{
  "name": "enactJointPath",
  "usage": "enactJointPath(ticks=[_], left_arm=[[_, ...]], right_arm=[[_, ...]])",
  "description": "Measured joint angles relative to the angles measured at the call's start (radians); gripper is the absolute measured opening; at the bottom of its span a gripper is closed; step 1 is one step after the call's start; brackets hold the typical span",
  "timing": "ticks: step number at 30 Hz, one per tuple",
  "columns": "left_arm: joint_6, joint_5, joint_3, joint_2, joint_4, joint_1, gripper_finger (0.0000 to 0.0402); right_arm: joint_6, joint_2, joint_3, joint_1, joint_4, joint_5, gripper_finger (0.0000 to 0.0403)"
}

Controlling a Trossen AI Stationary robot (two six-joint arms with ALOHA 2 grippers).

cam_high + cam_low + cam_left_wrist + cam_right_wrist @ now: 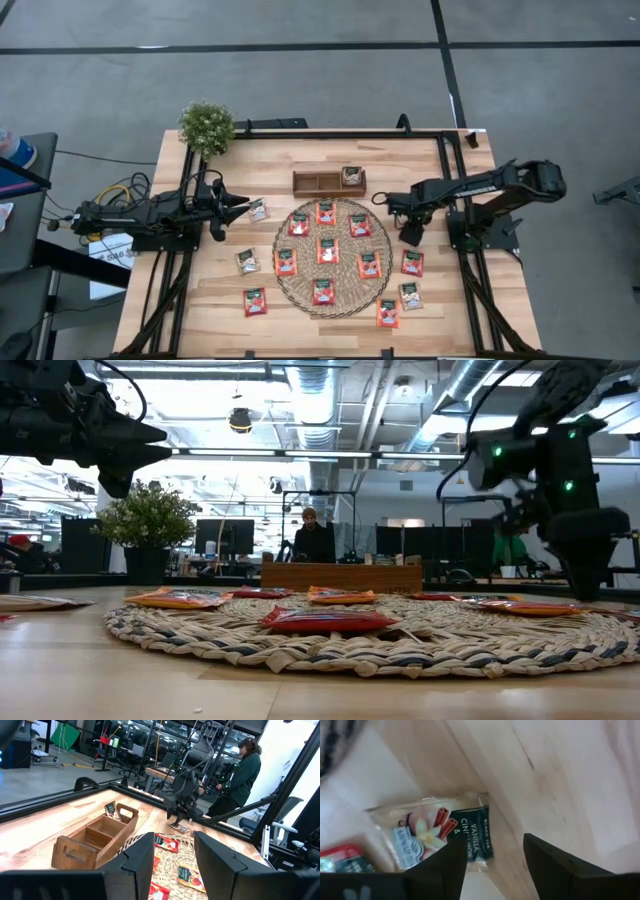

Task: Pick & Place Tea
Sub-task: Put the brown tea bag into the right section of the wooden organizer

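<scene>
Looking straight down, the high view shows the wooden desk with a round woven mat at its middle and a small wooden tray just behind the mat. Seven red-orange tea sachets lie on the mat; more lie on the bare desk on either side of it, some red, some pale, and one stands in the tray's right-hand compartment. The left gripper hangs beside the mat's left edge, near a pale sachet, jaws spread and empty. The right gripper points down just beyond the mat's right edge, close to a red sachet. A potted plant stands at the back left corner.

At desk height, the low view shows the sachets lying flat on the mat, the tray behind them, and both arms held above the surface. A person sits in the room beyond.

The left wrist view looks past spread jaws to the tray and the mat, with the right arm beyond; a person stands in the background.

The right wrist view looks down between spread jaws at a pale vanilla-cinnamon sachet on the wood, a red one partly visible beside it.
</scene>
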Motion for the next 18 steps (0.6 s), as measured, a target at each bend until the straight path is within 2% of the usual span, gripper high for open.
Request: enactJointPath(ticks=[5, 10, 18], left_arm=[[0.000, 0.000, 0.000, 0.000, 0.000, 0.000, 0.0133], [0.000, 0.000, 0.000, 0.000, 0.000, 0.000, 0.0133], [0.000, 0.000, 0.000, 0.000, 0.000, 0.000, 0.0133]], right_arm=[[0.020, 0.095, 0.013, -0.002, -0.003, -0.014, 0.0183], [0.021, 0.113, 0.033, -0.001, -0.009, -0.017, 0.0169], [0.039, 0.110, 0.050, -0.027, 0.025, -0.055, 0.0108]])
